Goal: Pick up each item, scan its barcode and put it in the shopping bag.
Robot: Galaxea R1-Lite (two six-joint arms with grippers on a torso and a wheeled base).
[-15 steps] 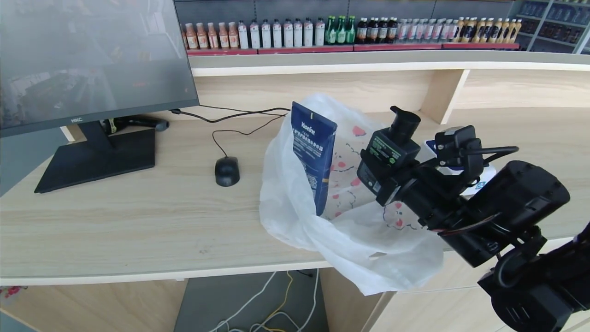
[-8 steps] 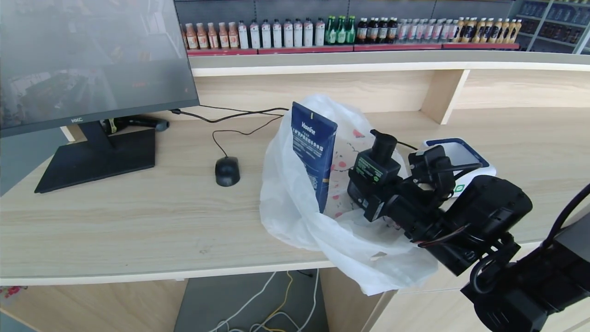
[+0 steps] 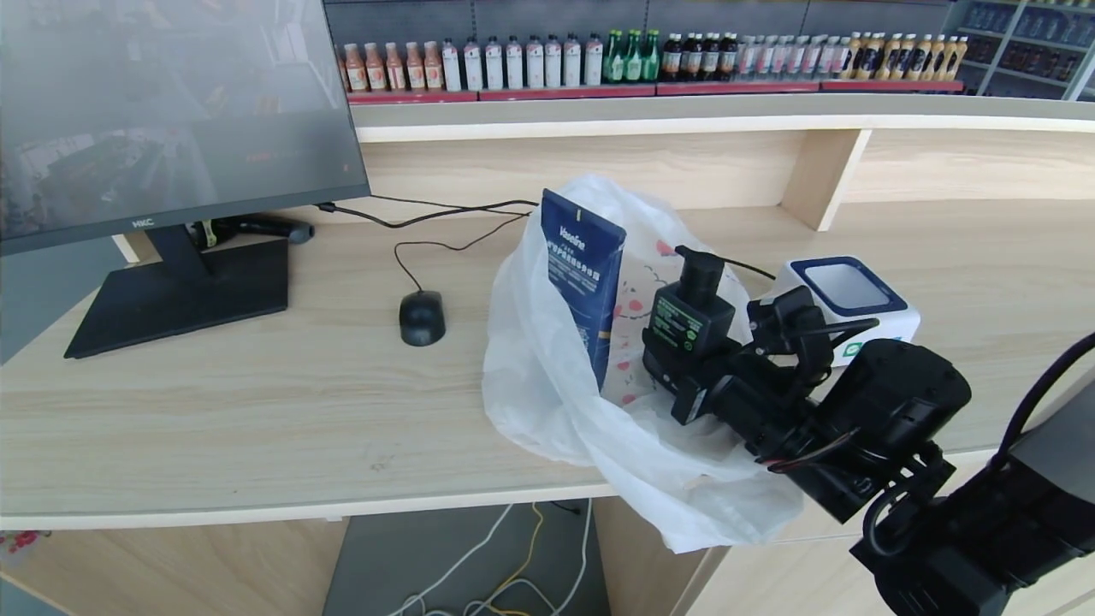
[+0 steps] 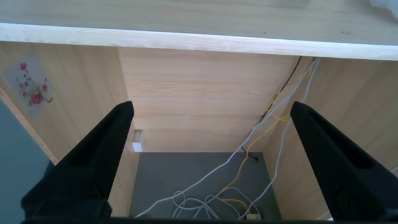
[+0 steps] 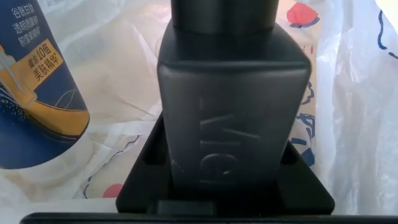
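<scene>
My right gripper [image 3: 684, 364] is shut on a black square bottle [image 3: 689, 312] with a round cap, holding it inside the mouth of the white shopping bag [image 3: 547, 385] on the counter. The right wrist view has the black bottle [image 5: 233, 118] clamped between the black fingers [image 5: 152, 165], with bag plastic [image 5: 348, 106] behind it. A blue pouch [image 3: 582, 287] stands upright in the bag to the bottle's left; the blue pouch [image 5: 37, 87] also shows beside the bottle. My left gripper [image 4: 211, 162] hangs open below the counter edge, nothing between its fingers [image 4: 93, 162].
A white and blue barcode scanner [image 3: 847, 295] sits right of the bag. A black mouse [image 3: 421, 316] and a monitor [image 3: 162, 111] on its stand are on the counter's left. Loose cables [image 4: 249, 174] hang under the counter. Bottles line the far shelf [image 3: 650, 56].
My right arm has carried the black bottle down and to the left, from above the bag into its mouth. The scanner is less covered now.
</scene>
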